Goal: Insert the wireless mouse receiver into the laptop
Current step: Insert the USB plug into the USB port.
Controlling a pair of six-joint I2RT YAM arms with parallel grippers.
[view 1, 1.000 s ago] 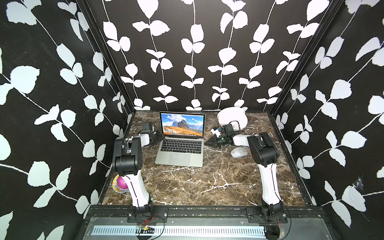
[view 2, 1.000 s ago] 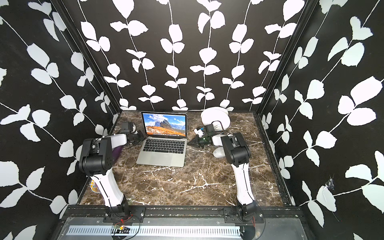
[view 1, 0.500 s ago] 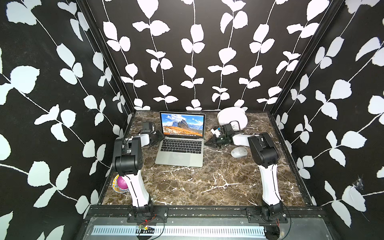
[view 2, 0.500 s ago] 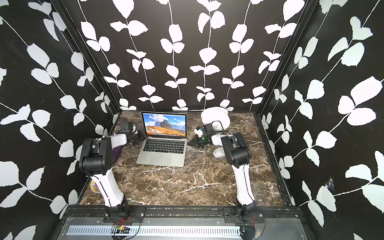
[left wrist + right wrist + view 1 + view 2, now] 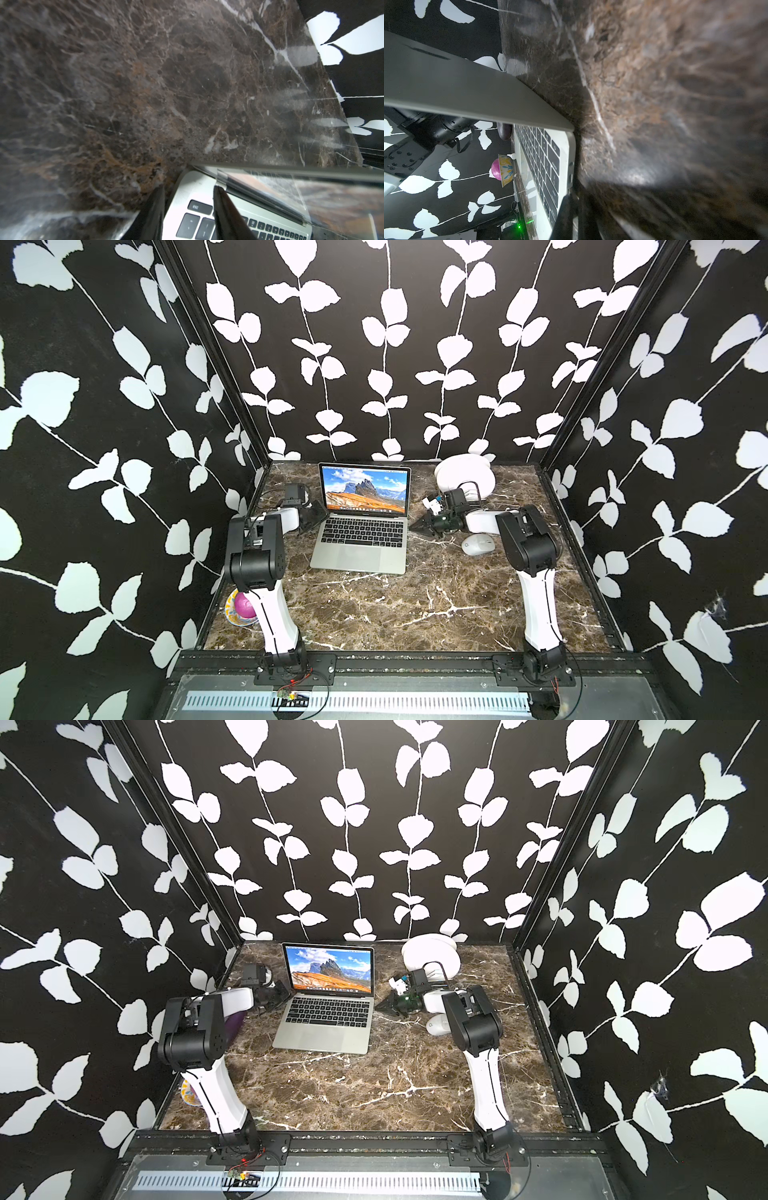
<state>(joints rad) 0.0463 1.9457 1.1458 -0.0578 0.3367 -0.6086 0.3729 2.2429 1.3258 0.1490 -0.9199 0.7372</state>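
Observation:
The open silver laptop sits at the back middle of the marble table. My left gripper is open, its two fingers astride the laptop's left rear corner by the esc key. On the laptop's right side my right gripper lies low, shut, its tips against the edge. A small pale piece, the receiver, shows pinched at those tips just below a port. The white wireless mouse rests on the table under the right forearm.
White plates are stacked at the back right, behind the right arm. A patterned bowl holding a pink ball stands at the left edge, by the left arm's base. Black leaf-print walls close in three sides.

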